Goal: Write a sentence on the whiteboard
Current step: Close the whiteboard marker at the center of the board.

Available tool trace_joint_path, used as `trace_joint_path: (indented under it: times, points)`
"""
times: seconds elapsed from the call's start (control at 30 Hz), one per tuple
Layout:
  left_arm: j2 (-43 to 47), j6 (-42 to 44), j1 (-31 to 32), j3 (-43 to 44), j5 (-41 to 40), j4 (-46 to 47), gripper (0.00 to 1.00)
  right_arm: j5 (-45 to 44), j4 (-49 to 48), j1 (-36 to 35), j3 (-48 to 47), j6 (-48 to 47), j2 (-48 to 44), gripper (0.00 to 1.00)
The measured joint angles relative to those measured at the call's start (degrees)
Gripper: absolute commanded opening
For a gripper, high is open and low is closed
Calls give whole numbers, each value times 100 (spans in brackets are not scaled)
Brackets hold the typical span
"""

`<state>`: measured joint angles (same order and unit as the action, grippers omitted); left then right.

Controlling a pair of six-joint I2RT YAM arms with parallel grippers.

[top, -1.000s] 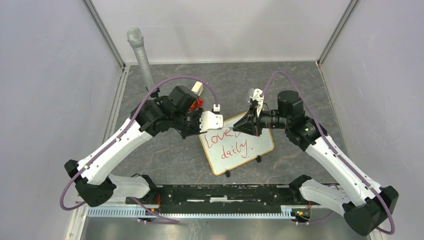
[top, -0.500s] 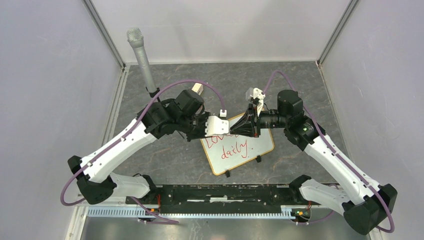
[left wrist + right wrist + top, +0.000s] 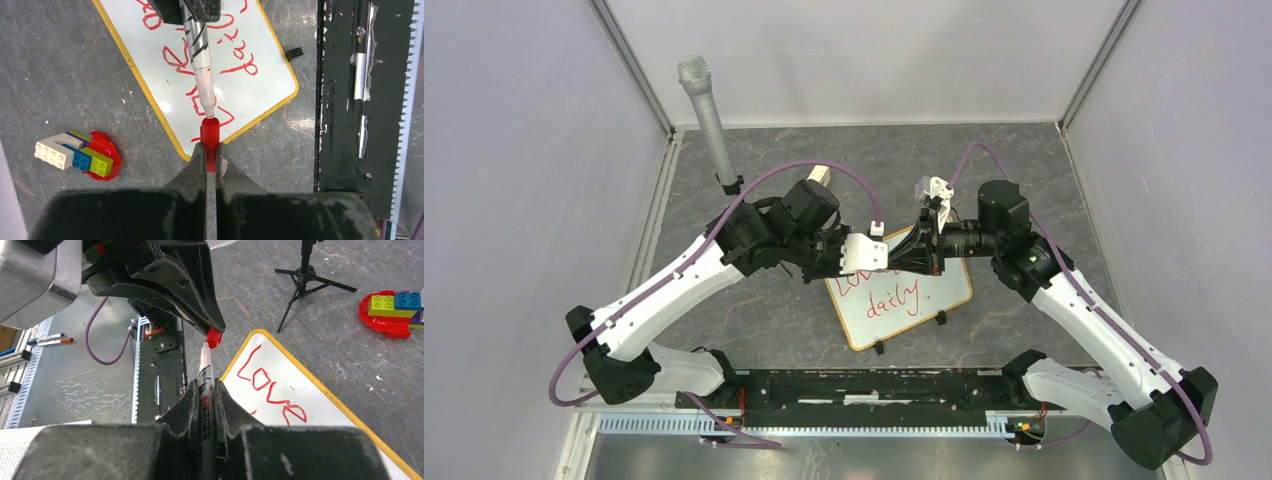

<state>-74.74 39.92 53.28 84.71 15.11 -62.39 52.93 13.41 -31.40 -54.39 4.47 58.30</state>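
Top view: the whiteboard lay flat and skewed on the grey table, near its middle, between the two arms. Of the sentence, only "daily." read whole. "Love" was partly covered by the left wrist, and the rest of the upper line was hidden beneath the two grippers.

Left wrist view: the left gripper had its fingers pressed onto a red cap. The marker reached down from the top edge, its upper barrel cut off. Its nib met the mouth of the cap; whether it had entered could not be told. A cluster of toy bricks lay beside the board's frame.

Right wrist view: the right gripper pinched the marker's barrel between its fingers. Only "Love" was legible here.
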Motion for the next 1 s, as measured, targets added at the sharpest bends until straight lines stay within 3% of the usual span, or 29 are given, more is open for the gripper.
trace_joint_path:
  times: [1.0]
  points:
    - [-223,-186,107,332,-28,-199,3,-50,92,-17,22,-101,59,0]
